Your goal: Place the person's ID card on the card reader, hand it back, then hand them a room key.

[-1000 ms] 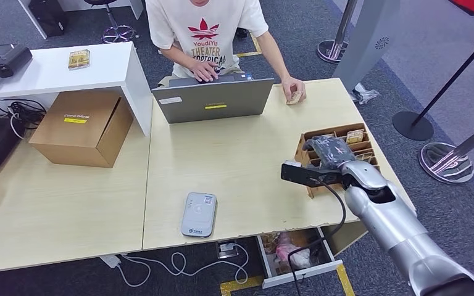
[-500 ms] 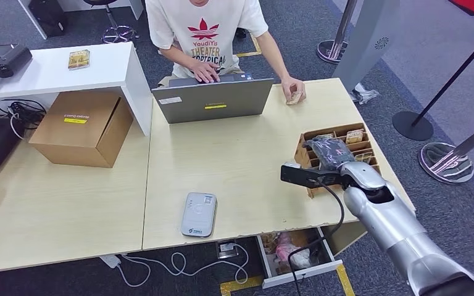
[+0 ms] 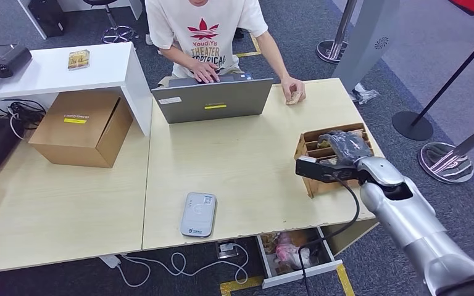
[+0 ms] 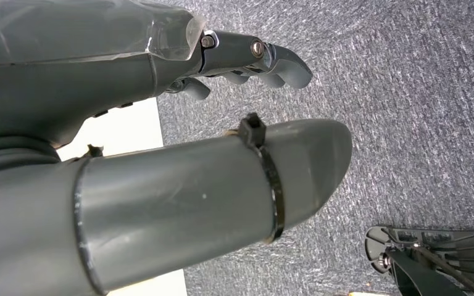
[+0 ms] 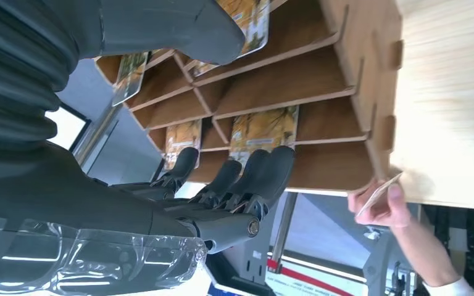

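Head view: right hand [image 3: 344, 147] over wooden key rack [image 3: 311, 140] at table [image 3: 241, 154] edge; person's hand [image 3: 294, 92] holds ID card [image 3: 295, 97]; card reader [image 3: 198, 214] near front edge.
Left wrist view: left hand [image 4: 247, 58] fingers apart, empty.
Right wrist view: fingers [image 5: 265, 176] spread above room key [image 5: 264, 128] slots, holding nothing.

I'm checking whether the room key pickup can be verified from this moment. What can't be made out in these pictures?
- Head view: the right hand covers part of the wooden card rack, hiding the cards beneath it.
- Right wrist view: the fingers hang before the rack's compartments; contact with any key card cannot be told.
- Head view: the card in the person's hand is too small to identify.
- Head view: the card reader markings are too small to read.
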